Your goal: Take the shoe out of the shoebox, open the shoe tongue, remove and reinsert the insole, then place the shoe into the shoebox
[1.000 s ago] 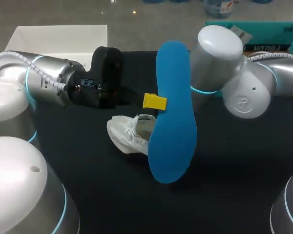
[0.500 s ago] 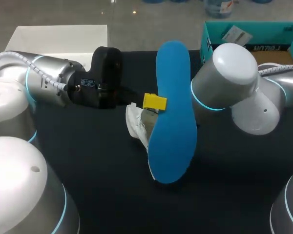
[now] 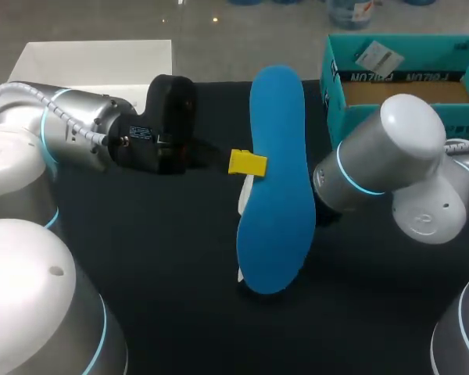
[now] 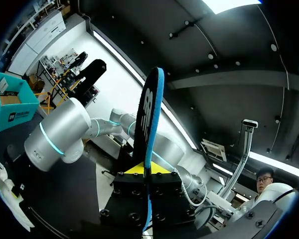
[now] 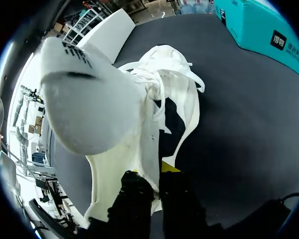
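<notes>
While the left gripper (image 4: 147,170) clamps the blue insole (image 3: 275,187) flat, long axis near level, the white shoe (image 5: 139,114) hangs pinched in the right gripper (image 5: 157,172), well below the insole.

Print lines the teal shoebox (image 3: 375,76) wall at upper right, and a white logo marks the insole (image 4: 147,112) on its black underside.
</notes>
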{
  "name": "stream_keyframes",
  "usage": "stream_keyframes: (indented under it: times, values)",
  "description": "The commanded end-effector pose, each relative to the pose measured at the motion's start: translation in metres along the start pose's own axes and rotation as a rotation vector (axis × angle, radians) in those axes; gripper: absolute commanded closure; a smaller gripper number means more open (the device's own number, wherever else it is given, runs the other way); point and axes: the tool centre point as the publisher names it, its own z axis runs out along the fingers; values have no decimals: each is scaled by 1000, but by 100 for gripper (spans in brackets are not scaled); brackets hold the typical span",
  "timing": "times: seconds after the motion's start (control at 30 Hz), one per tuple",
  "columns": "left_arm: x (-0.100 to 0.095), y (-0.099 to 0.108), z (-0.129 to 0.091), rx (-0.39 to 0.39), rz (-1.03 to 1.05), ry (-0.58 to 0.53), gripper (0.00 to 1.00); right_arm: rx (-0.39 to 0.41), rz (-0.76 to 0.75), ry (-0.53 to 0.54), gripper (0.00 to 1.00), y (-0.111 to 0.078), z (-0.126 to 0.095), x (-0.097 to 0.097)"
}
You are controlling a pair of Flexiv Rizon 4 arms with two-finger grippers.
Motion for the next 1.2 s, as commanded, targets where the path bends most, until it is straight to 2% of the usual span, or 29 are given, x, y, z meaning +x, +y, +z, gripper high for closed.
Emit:
stream_keyframes:
  times: [0.03,0.27,0.47,0.5,0.53,0.57,0.7,0.8,1.2]
  values:
    - [-1,1,1,3,1,1,100,45,-8,2,100,9,9,1]
    - [-1,1,1,3,1,1,100,102,16,-45,100,11,20,-6]
    - [-1,1,1,3,1,1,100,64,94,-20,100,6,12,-7]
    - [-1,1,1,3,1,1,100,52,111,-8,87,4,8,-6]
    - [-1,1,1,3,1,1,100,34,137,15,7,3,2,-6]
    - [-1,1,1,3,1,1,100,18,155,28,0,1,-4,-5]
    - [-1,1,1,3,1,1,100,-12,187,113,0,-4,-29,-1]
    - [-1,1,1,3,1,1,100,-56,140,138,0,-4,-47,3]
    - [-1,1,1,3,1,1,100,-56,140,138,0,-4,-47,3]
